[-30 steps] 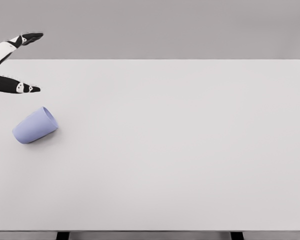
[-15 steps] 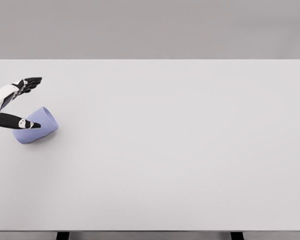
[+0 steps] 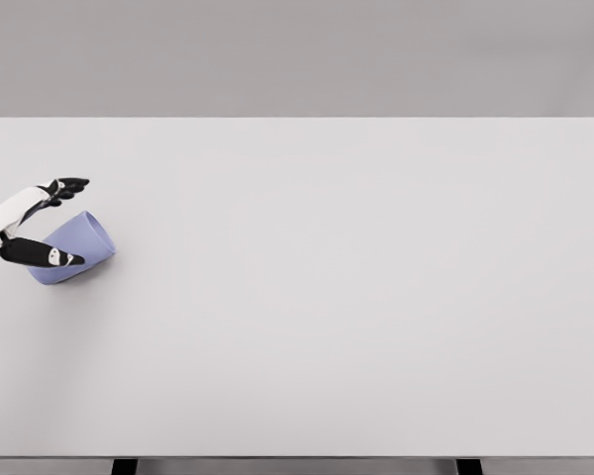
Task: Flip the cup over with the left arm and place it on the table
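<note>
Pale lavender-blue plastic cup lying on its side at the frame's left edge, open mouth facing right (no label readable), on a plain white table, left hand straddling it, fingers apart, grip not closed.

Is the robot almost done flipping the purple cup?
Not yet. The cup lies on its side near the table's left edge. The left robot hand is at it, fingers spread on either side, not closed. Gripping, lifting, flipping and setting it upright are left.
</note>
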You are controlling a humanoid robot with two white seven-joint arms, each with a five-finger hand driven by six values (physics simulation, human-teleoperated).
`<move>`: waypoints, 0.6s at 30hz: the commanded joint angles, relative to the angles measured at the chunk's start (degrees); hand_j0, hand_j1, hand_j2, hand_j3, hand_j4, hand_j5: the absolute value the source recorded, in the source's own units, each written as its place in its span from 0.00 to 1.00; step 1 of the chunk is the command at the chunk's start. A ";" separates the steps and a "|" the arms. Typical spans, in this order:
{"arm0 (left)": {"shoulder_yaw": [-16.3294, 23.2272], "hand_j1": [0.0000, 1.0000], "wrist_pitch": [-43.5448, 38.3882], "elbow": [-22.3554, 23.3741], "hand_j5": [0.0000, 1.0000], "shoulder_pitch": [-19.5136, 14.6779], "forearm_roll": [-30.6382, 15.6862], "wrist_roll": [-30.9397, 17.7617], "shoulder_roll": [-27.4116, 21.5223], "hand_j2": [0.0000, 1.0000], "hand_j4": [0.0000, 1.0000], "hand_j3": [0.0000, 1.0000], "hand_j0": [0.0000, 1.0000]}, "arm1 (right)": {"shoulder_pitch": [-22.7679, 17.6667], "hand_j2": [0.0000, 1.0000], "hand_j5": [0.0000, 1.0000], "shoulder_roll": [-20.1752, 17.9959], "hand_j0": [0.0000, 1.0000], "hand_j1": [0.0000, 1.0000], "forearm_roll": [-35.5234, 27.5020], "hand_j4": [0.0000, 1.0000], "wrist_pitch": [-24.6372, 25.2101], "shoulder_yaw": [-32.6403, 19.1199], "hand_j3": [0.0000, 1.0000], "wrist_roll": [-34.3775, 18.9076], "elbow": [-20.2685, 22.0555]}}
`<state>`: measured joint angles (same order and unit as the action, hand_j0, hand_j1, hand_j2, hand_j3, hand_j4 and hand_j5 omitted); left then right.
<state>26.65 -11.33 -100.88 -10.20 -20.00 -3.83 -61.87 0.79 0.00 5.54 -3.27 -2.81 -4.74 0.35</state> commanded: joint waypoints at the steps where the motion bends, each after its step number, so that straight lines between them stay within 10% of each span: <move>1: -0.02 0.89 -0.36 -0.01 0.89 0.00 1.72 -0.04 0.79 0.89 0.89 0.89 0.89 | 0.00 1.00 1.00 0.00 1.00 1.00 -0.01 1.00 0.02 0.00 1.00 -0.01 0.00; 18: -0.02 1.00 -0.80 0.60 1.00 0.53 2.42 -0.04 2.81 1.00 1.00 1.00 1.00 | 0.00 1.00 1.00 0.00 1.00 1.00 -0.01 1.00 0.02 0.00 1.00 -0.01 0.00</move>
<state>26.65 -12.11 -100.39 -9.67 -17.68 -3.90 -59.25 0.79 0.00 5.54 -3.26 -2.81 -4.74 0.35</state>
